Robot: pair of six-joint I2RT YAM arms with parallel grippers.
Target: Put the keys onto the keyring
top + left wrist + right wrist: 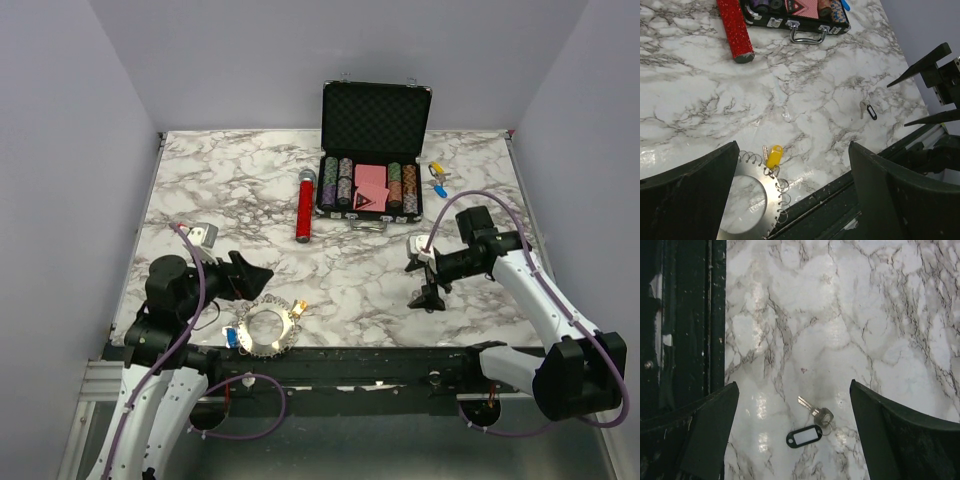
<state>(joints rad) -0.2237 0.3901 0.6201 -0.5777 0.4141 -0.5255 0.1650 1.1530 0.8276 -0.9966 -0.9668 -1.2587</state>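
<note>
Small silver metal key (815, 412), dark tag (804, 436): flat on marble table (840, 315) under released right claw (793, 385); pinch may skid off.

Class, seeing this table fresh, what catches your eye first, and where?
An open black case of poker chips sits at the far middle of the table, a glittery red cylinder just left of it. At the near edge lies the large keyring; a key with a dark tag lies by the open right claw.
</note>
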